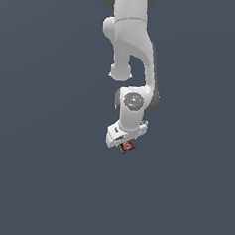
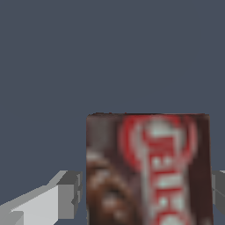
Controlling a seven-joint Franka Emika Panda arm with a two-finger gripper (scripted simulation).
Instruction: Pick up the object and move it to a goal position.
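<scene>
The object (image 2: 147,169) is a small flat box with a dark red and brown printed face, and it fills the near part of the wrist view. It lies between my two grey fingers (image 2: 70,193), one on each side, with a thin dark gap between each pad and the box's edge. In the exterior view the object (image 1: 128,146) shows as a small red patch just under the white gripper (image 1: 126,142), at the end of the downward-pointing arm. The gripper is open around the box. The box's sides and underside are hidden.
Plain dark grey-blue ground fills both views, with no other objects, edges or markers. The white arm (image 1: 129,46) comes down from the top of the exterior view.
</scene>
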